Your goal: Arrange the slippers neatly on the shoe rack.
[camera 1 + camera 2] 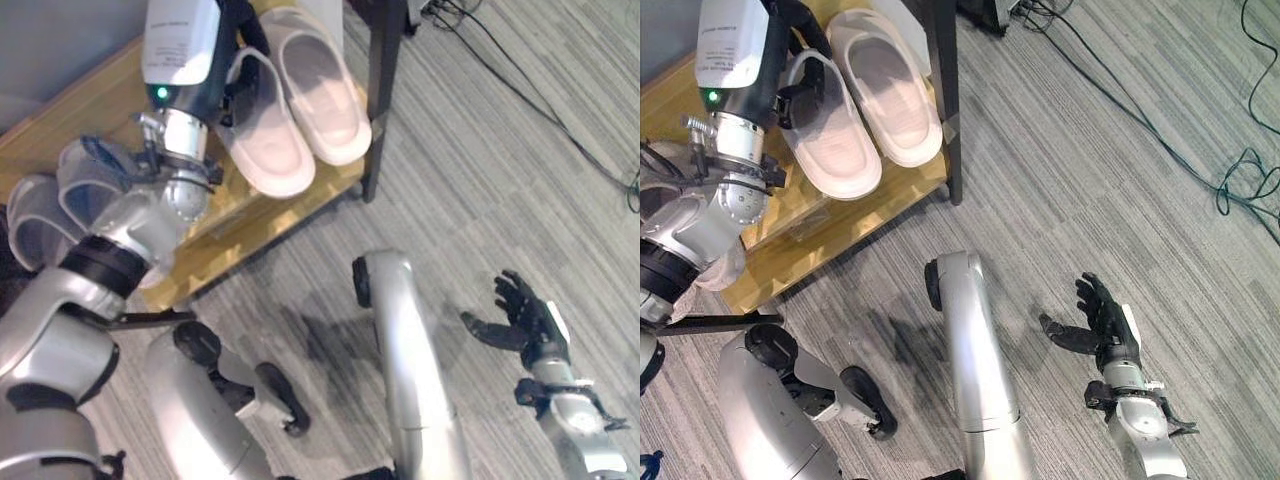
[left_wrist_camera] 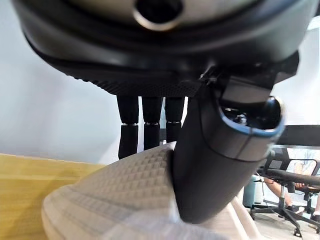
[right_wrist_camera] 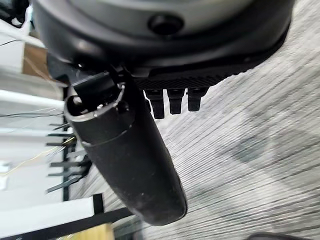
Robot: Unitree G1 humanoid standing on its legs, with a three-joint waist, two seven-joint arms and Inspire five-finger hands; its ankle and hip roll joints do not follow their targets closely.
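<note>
Two white slippers lie side by side on top of the wooden shoe rack (image 1: pixel 255 215). My left hand (image 1: pixel 232 50) is at the left white slipper (image 1: pixel 268 145). In the left wrist view its thumb (image 2: pixel 220 150) presses on the slipper's textured strap (image 2: pixel 120 185) and the fingers reach down behind it, pinching the strap. The right white slipper (image 1: pixel 322 90) lies untouched beside it. Two grey slippers (image 1: pixel 85 175) sit at the rack's left end, partly behind my arm. My right hand (image 1: pixel 525 320) hovers open over the carpet, holding nothing.
A black upright post (image 1: pixel 380 100) stands at the rack's right corner. Cables (image 1: pixel 1240 180) trail over the striped carpet at the upper right. An office chair (image 2: pixel 287 182) stands in the background.
</note>
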